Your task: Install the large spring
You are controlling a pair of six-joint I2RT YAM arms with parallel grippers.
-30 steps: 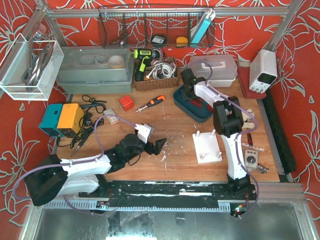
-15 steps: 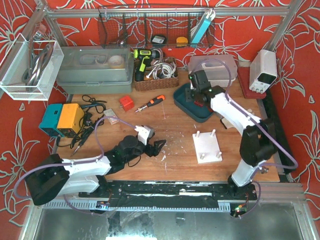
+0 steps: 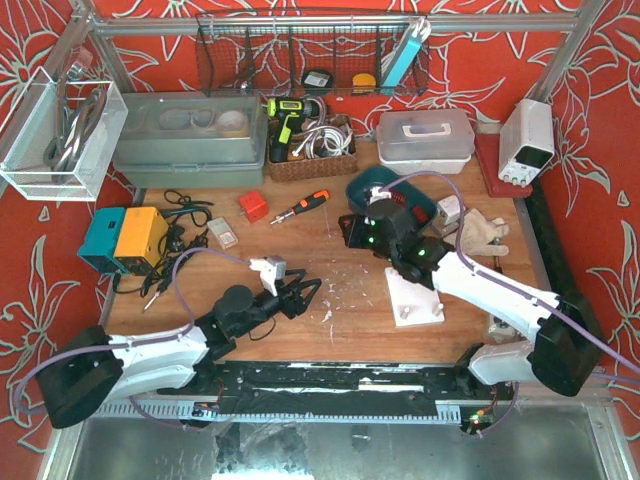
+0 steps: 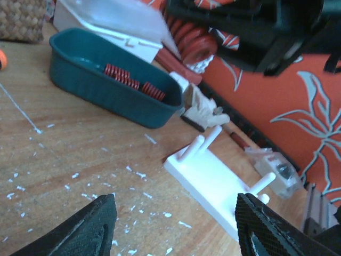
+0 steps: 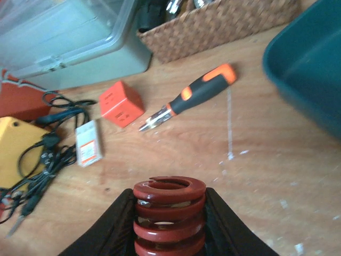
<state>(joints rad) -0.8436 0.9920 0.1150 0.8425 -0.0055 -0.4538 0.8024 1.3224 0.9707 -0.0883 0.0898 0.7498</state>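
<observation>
Two arms lean out over the table (image 3: 320, 250), and the right gripper (image 5: 169, 213) has the spring (image 5: 169, 192) pinched between its fingers, one black finger pressed against each side of the thick red coils. The spring's open end points out past the fingertips, and it hangs in the air over bare wood rather than on the base (image 3: 413, 298). From above, that gripper sits just on the near side of the tray (image 3: 375, 185) and beside the far left corner of the base, though the spring itself is hard to make out there. The left gripper (image 4: 173, 229) is spread wide with nothing between its fingers, low over the wood and well to the left of the base. The pegs (image 4: 213, 136) stand upright and bare. Small springs (image 4: 128, 80) lie in the tray, and a glove (image 4: 205, 109) lies beyond the base. Past the held spring lie a screwdriver (image 5: 197, 96) and a red cube (image 5: 121, 103), with a basket (image 5: 224, 21) at the back
</observation>
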